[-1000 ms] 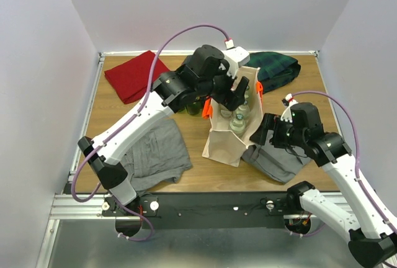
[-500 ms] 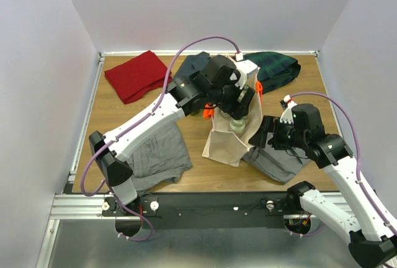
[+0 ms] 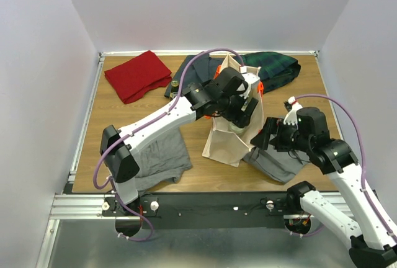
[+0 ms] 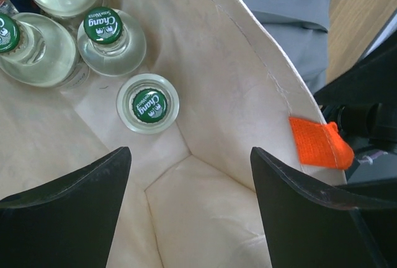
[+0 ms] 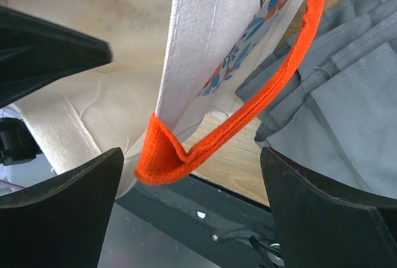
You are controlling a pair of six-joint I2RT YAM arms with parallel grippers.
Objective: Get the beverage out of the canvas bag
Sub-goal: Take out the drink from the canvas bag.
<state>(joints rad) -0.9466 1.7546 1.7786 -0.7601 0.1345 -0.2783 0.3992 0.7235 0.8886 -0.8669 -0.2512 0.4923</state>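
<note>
Reach-in step: hovers with the left gripper [image 4: 190, 153] spread wide inside the mouth of the canvas bag [image 3: 226, 141], upright just right of the worktop's [image 3: 186, 181] middle. Flanks the bag's orange handle [image 5: 248, 116] with the right gripper [image 5: 189, 156], equally wide, gripping nothing. Next, probably: drop over the nearest green-capped bottle [image 4: 148, 104], close on its neck, lift clear.

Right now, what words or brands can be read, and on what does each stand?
"Chang": on the green cap of a bottle inside the canvas bag.
Smaller print on that cap: "Soda Water".
Neighbouring cap: "Chang" too.
Coloured print on the bag's outside: unreadable.
</note>
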